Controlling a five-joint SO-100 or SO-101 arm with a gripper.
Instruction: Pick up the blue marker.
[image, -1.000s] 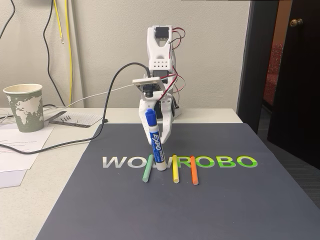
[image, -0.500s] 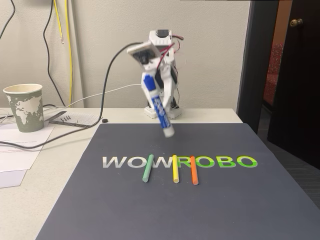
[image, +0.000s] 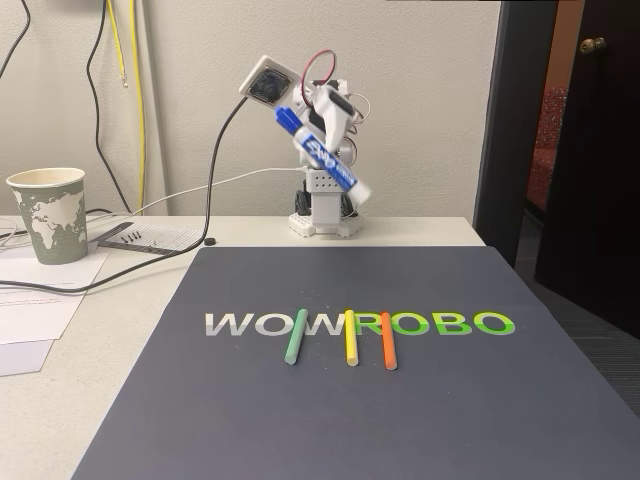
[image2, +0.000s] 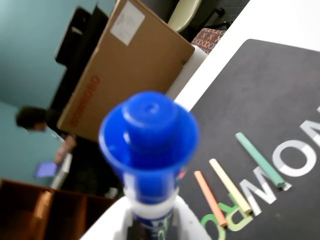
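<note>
Blue marker (image: 322, 156): held up in the air above the table's back edge, in front of the arm's base; tilted, blue cap at upper left, white barrel end at lower right in the fixed view. In the wrist view (image2: 149, 145) the cap fills the centre, seen end-on, a bit blurred.
Paper cup (image: 47, 214): far left of fixed view, world-map print, standing upright on the table (image: 120, 330) beside loose papers.
Cable (image: 190, 250): black, runs from the left across the table, then rises to the wrist cam.
Gripper (image: 318, 135): raised, jaws closed round the marker's barrel near its middle; white jaw parts show either side of the barrel at the bottom of the wrist view (image2: 150, 225). Exact contact pts hard to make out, prob. mid-barrel.
Mat (image: 400, 420): dark grey w/ "WOWROBO" lettering, covers centre and right of the table.
Green stick (image: 294, 336): lies on the mat across the lettering, leftmost of three in the fixed view.
Yellow stick (image: 350, 337): middle, roughly parallel to green, apart from it.
Orange stick (image: 387, 340): right of yellow, close beside it.
Door (image: 590, 150): dark, far right, w/ round knob.
Cardboard box (image2: 125, 65): brown, past the table edge in the wrist view.
</note>
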